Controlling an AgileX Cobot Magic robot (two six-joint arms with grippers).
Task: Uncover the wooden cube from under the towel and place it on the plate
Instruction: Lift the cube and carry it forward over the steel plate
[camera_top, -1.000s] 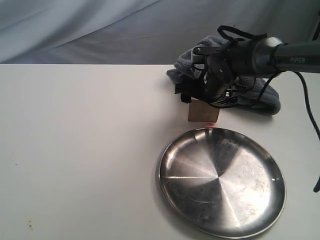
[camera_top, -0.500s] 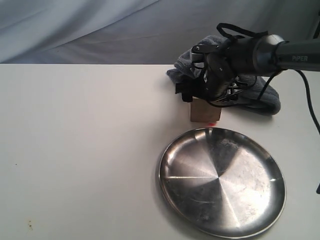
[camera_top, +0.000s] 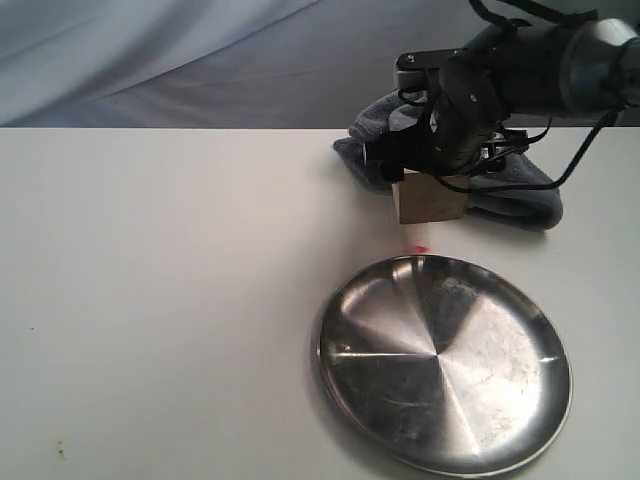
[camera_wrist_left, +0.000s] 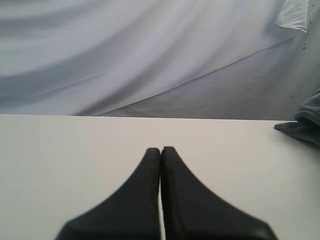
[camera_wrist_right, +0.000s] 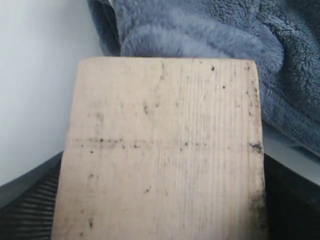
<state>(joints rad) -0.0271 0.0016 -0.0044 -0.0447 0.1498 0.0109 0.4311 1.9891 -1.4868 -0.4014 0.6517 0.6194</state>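
The pale wooden cube (camera_top: 430, 200) hangs just above the table, lifted off it, with my right gripper (camera_top: 432, 178) shut on it from above. Up close in the right wrist view, the wooden cube (camera_wrist_right: 162, 150) fills the space between the dark fingers (camera_wrist_right: 287, 200). Behind the cube, the dark grey towel (camera_top: 520, 195) lies bunched on the table; the towel (camera_wrist_right: 210, 35) is fluffy and folded. The shiny steel plate (camera_top: 445, 360) sits in front of the cube, a short gap away. My left gripper (camera_wrist_left: 160, 150) is shut with nothing in it, over bare table.
A small red mark (camera_top: 419, 250) lies on the white table (camera_top: 170, 300) between cube and plate. A grey cloth backdrop (camera_top: 200, 60) hangs behind the table's far edge. A corner of the towel (camera_wrist_left: 302, 125) shows in the left wrist view.
My right gripper has risen and shifted a little right with the cube, which has come up off the table and away from the red mark.
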